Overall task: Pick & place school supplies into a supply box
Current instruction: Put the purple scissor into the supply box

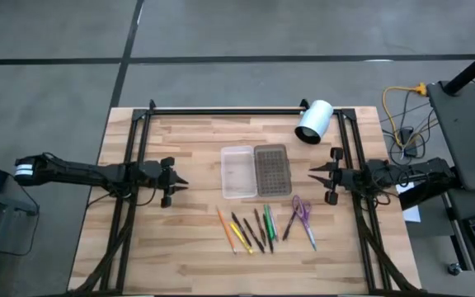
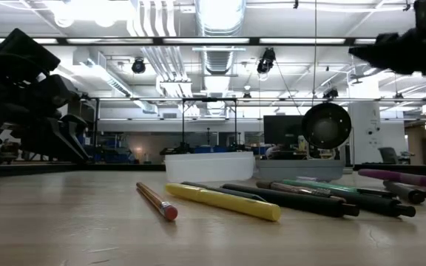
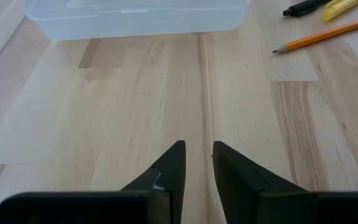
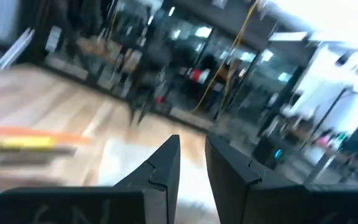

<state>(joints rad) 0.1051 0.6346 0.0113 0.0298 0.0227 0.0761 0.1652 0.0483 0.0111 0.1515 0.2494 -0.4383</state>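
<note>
The supply box (image 1: 256, 171) lies open mid-table, its whitish tray (image 1: 238, 172) beside the grey ribbed lid (image 1: 271, 170). Its tray wall shows in the left wrist view (image 3: 135, 15) and the low view (image 2: 209, 166). The pencils and pens (image 1: 250, 229) lie flat in a fan nearer the near edge, with the purple-handled scissors (image 1: 301, 212) to their right. My left gripper (image 1: 181, 180) hovers left of the box, slightly open, its fingers (image 3: 197, 155) pointing at the tray. My right gripper (image 1: 314, 172) hovers right of the lid, slightly open.
A white cylinder (image 1: 313, 121) lies on its side near the far right corner, by the black frame rail (image 1: 221, 110). Bare wood (image 3: 135, 106) lies between my left gripper and the box. An orange pencil (image 3: 328, 34) and a yellow pen (image 2: 224, 201) lie at the fan's left.
</note>
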